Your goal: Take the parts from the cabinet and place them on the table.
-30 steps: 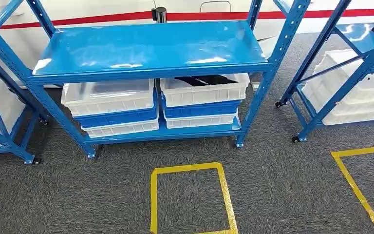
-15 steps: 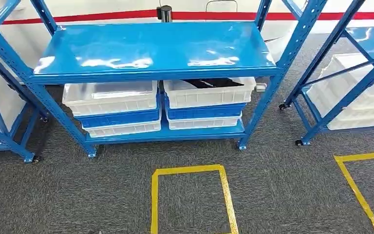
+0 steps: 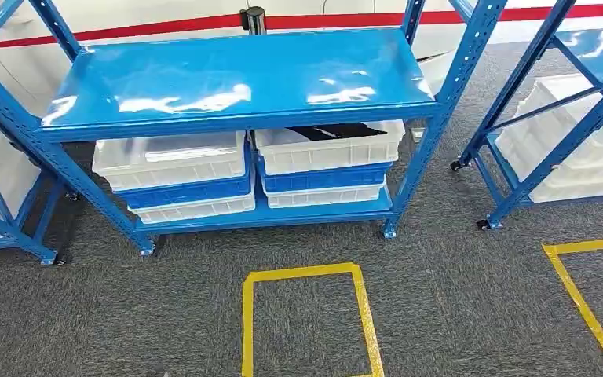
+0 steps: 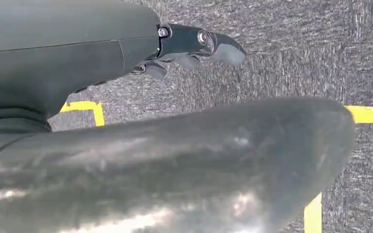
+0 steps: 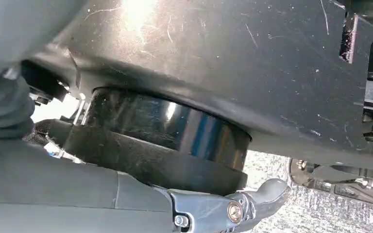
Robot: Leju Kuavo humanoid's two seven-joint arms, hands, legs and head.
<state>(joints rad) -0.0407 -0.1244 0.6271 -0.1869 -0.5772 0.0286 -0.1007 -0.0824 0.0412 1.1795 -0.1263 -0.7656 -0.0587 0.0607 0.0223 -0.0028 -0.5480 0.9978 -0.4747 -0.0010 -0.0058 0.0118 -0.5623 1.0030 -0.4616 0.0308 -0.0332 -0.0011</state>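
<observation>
The blue cabinet rack [image 3: 235,78] stands ahead of me, its top shelf bare. On its bottom shelf sit two stacks of white and blue bins. A dark part [image 3: 338,131] lies in the top white bin [image 3: 330,155] of the right stack. The top white bin of the left stack [image 3: 173,163] looks pale inside; I cannot make out its contents. My left hand [image 4: 194,46] hangs over the grey carpet with its fingers extended and nothing in them. My right hand [image 5: 233,208] hangs beside my own dark body, a finger stretched out, holding nothing that I can see.
A second blue rack [image 3: 550,141] with white bins stands to the right, and a third [image 3: 0,196] to the left. Yellow tape squares [image 3: 247,322] mark the grey carpet in front of the middle rack and at the right [image 3: 573,290].
The whole picture has swayed a little sideways and up and down, so the camera has moved. The rack and bins keep their places.
</observation>
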